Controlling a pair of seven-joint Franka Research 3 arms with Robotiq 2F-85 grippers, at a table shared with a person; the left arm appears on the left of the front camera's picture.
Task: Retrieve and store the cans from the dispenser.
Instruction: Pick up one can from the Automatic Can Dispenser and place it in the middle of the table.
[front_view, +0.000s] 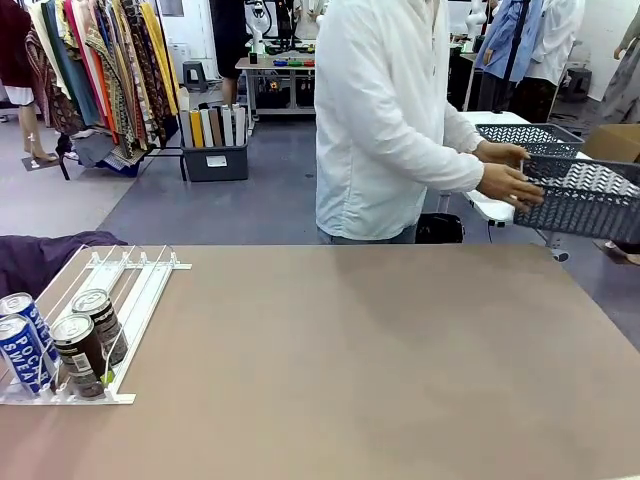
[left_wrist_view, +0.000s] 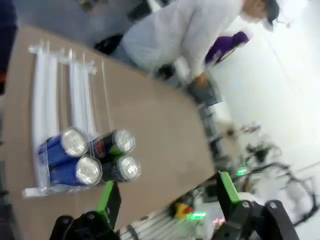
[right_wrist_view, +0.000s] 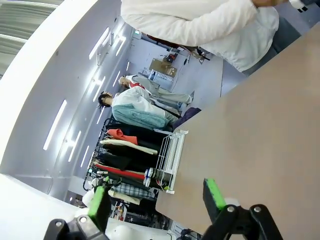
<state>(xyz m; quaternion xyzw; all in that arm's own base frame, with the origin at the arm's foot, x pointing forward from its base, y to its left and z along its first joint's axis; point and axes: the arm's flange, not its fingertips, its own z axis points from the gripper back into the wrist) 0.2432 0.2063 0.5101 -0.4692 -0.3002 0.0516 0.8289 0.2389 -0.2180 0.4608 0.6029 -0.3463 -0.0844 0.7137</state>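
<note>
While left fingers (left_wrist_view: 108, 201) gape apart, cans (left_wrist_view: 89, 170) sit just ahead.

We see the dispenser (front_view: 148, 285), a flat white rack of long parallel rails, lying on the table (front_view: 380, 350) at its left side, close to the far edge. At the rack's near end, two blue cans (front_view: 22, 355) with white lettering fill the left lanes. Two dark brown cans (front_view: 80, 352) sit just beside them on the right, silver tops showing, all four bunched together.
</note>
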